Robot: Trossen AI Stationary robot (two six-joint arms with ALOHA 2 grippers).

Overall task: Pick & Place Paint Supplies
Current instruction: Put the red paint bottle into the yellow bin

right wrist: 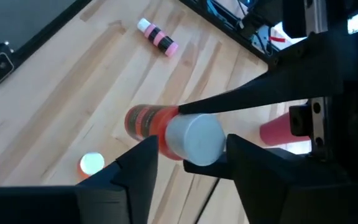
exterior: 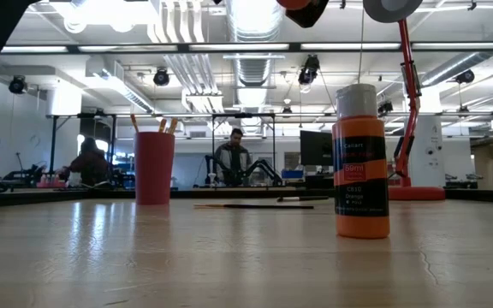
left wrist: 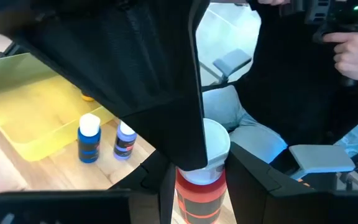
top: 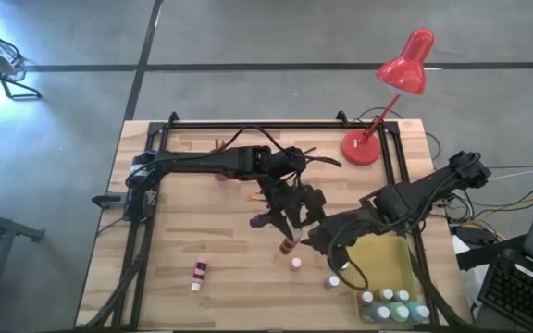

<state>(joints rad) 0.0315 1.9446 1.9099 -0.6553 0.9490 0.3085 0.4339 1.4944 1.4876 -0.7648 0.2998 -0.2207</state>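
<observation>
Both grippers meet mid-worktop on an orange bottle (top: 288, 244): left gripper (top: 290, 239) holds its body, right gripper (right wrist: 185, 152) brackets the cap. Several bottles (top: 391, 298) sit in the tray (top: 378, 264); a pink bottle (top: 198, 275) and others remain loose.

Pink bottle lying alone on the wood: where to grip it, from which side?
Grip the pink bottle across the middle of its body, coming straight down. It lies on its side with bare table all round, so the jaws can close across its width; the white cap end is narrower.

Lab: exposed ducts (exterior: 251, 34), monitors (exterior: 317, 147)
</observation>
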